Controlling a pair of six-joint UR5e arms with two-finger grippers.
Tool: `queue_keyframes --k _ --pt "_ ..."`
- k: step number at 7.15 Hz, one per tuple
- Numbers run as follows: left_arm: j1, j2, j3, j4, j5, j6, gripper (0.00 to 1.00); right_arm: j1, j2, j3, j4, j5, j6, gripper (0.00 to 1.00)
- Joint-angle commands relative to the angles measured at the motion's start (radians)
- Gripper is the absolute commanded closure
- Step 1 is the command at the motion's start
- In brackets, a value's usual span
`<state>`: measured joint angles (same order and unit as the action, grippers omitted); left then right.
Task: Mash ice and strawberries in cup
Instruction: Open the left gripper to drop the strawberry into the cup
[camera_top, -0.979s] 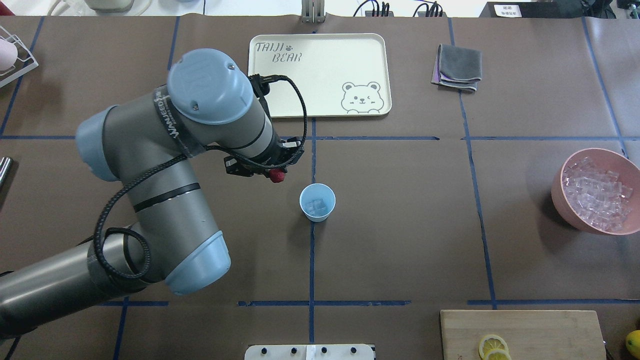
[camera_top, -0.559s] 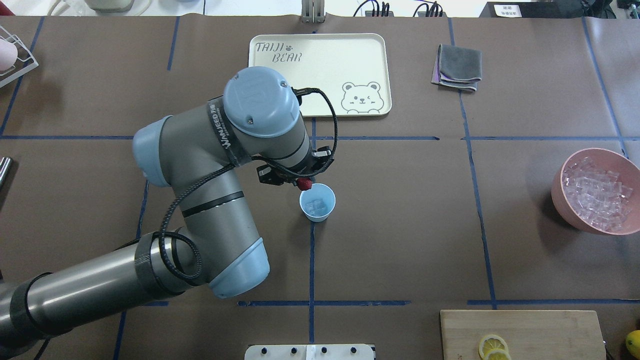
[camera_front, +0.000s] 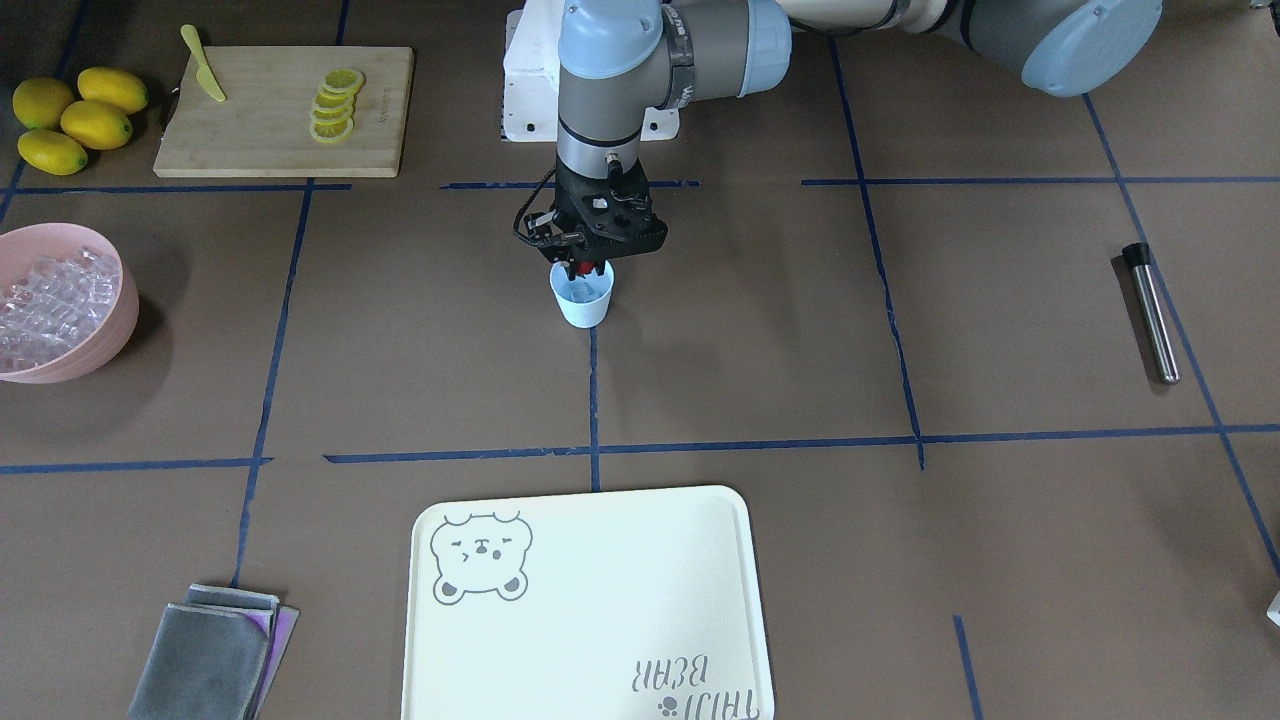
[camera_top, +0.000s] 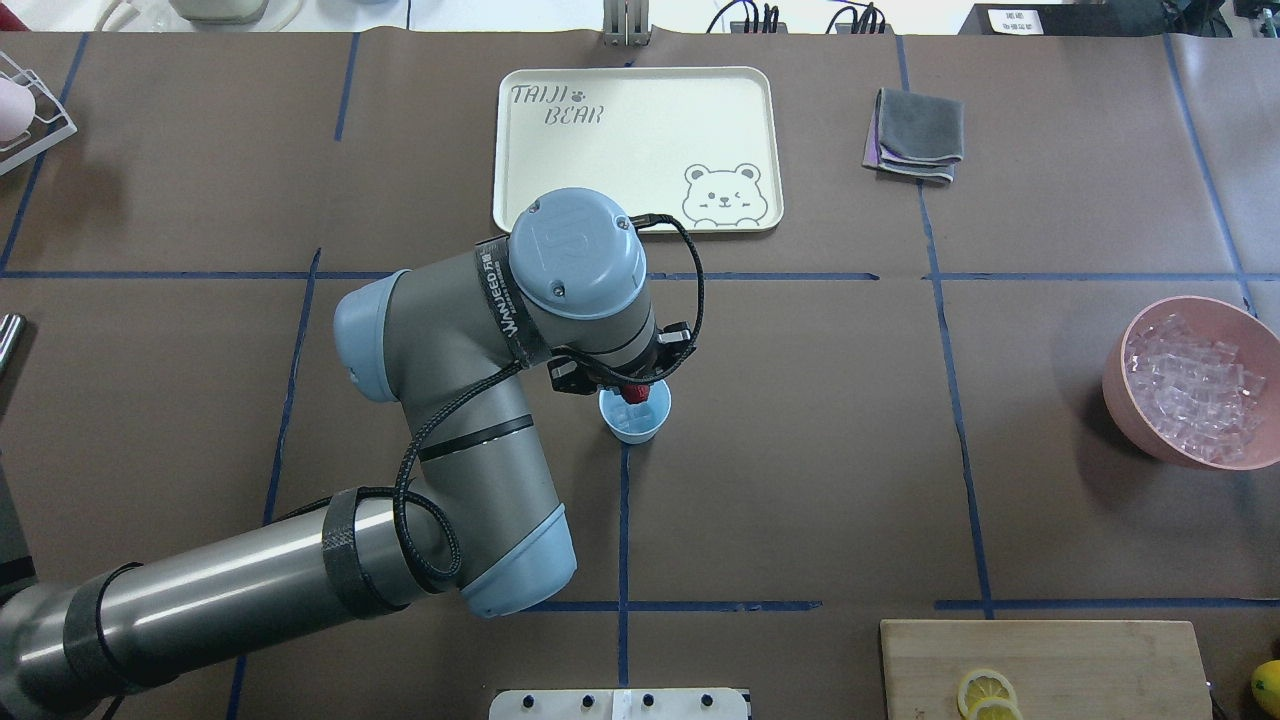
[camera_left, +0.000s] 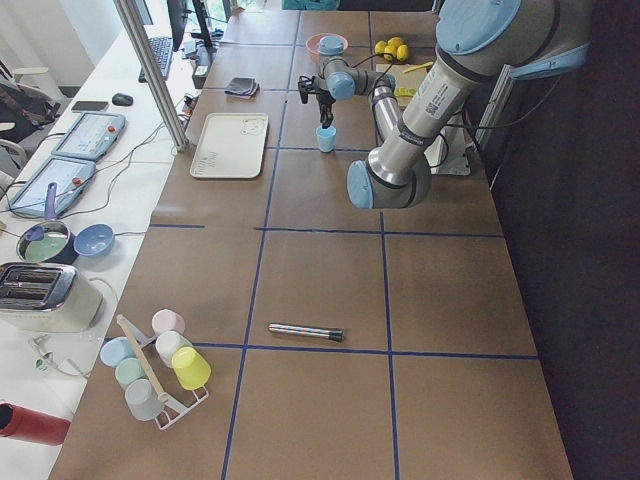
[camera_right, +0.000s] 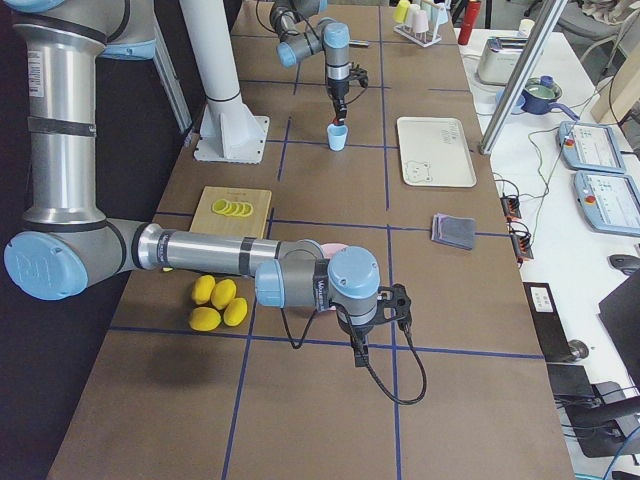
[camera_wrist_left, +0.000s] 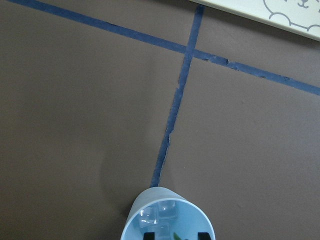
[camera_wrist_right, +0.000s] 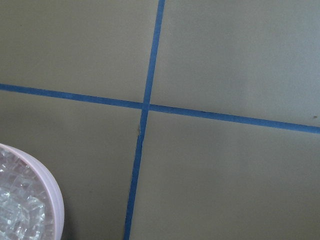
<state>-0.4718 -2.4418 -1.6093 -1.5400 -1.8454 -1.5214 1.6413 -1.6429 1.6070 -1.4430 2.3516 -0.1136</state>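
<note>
One left gripper (camera_front: 588, 266) points straight down over the single pale blue cup (camera_front: 583, 305), clamped on the one strawberry (camera_top: 632, 392). The berry hangs right at the cup's mouth, about level with the rim. In the wrist view, the two dark fingertips (camera_wrist_left: 149, 235) sit either side of its green top. Below them, at the bottom of the cup, lie a few clear ice cubes (camera_wrist_left: 162, 212), at least two of them distinct. Beyond the gripper, away from the robot, lies one cream tray (camera_front: 600, 600) printed with a bear. Further out, toward the robot's right, sits one stack of folded cloths (camera_front: 205, 660). Well off to the gripper's left lies one metal rod with a black cap (camera_front: 1150, 320). Well off to its right stands one pink bowl (camera_front: 105, 345) holding a heap of ice (camera_front: 45, 300). Back toward the robot on that same side, one wooden cutting board (camera_front: 270, 130) carries a short overlapping row of lemon slices (camera_front: 333, 108) and one yellow knife (camera_front: 203, 65). Four whole lemons (camera_front: 95, 123) sit just past the board. The right gripper (camera_right: 358, 350) hangs above the table close by the bowl, whose rim shows at the corner of its wrist view. Whether its fingers are apart or together cannot be told.
</note>
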Motion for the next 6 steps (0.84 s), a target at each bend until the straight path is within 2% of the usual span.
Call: queue_keyframes --k 1,2,3,6 --pt "0.004 0.001 0.000 -0.002 0.000 0.004 0.63 0.000 0.000 0.001 0.000 0.000 0.000 0.01" --pt "0.005 0.004 -0.001 -0.002 0.002 0.007 0.19 0.000 0.000 0.001 0.000 0.000 0.000 0.01" --pt "0.005 0.004 -0.003 -0.002 0.002 0.009 0.10 0.000 0.000 0.001 0.001 0.000 0.000 0.01" --pt "0.005 0.004 -0.003 -0.002 0.003 0.009 0.10 0.000 0.001 0.001 0.000 0.000 0.000 0.01"
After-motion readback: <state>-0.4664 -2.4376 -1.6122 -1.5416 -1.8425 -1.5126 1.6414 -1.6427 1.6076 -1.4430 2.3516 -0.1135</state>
